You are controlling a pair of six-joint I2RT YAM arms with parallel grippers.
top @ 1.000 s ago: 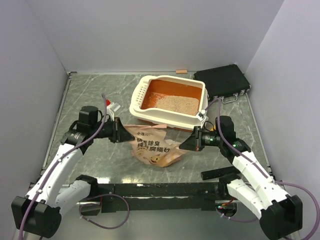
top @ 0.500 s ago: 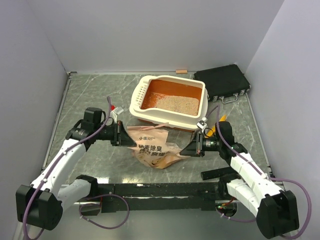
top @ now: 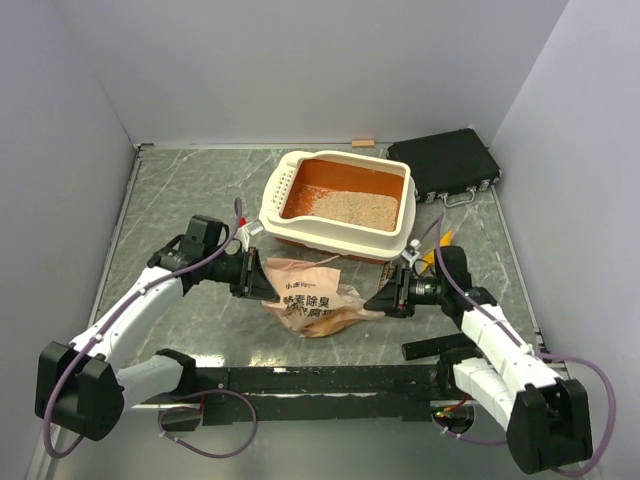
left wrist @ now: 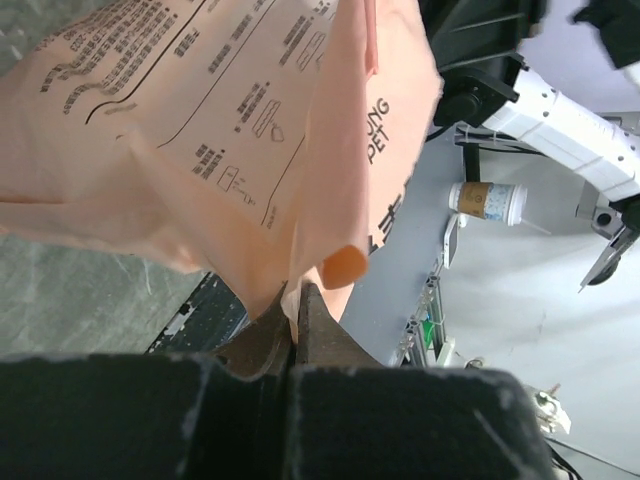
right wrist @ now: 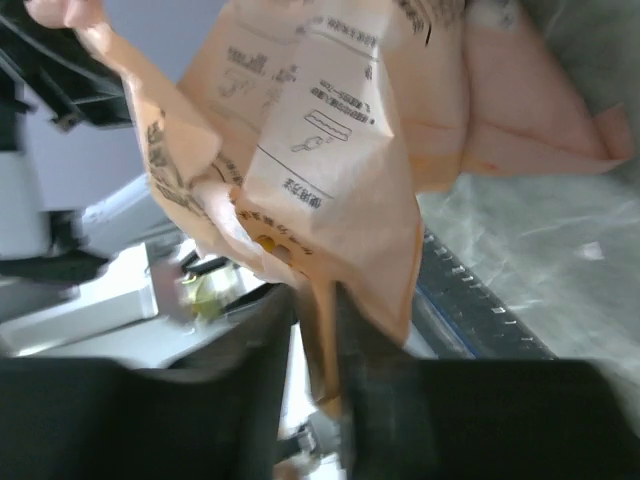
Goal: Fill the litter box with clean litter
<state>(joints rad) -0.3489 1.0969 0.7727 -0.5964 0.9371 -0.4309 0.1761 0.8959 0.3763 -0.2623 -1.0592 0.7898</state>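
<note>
Surface: dark marbled table [top: 170, 200]; pale walls [top: 300, 70] on left, far, right sides; near edge taken by arm bases + black rail [top: 320, 378]. Open room: left half of table, incl. far-left corner. Far-centre: litter box [top: 272, 205]; clean litter [top: 350, 207] covers its near part, orange floor bare toward far end. Black case [top: 445, 160] in far-right corner, just beside box; small tan block [top: 362, 143] at far edge. Crumpled tan bag [top: 310, 300] near-centre, betw. both claws, close to box's near side. Left gripper [left wrist: 297, 300]: fingers together, pinching bag edge; right gripper [right wrist: 315, 300]: fingers a little apart, bag paper in the gap.
</note>
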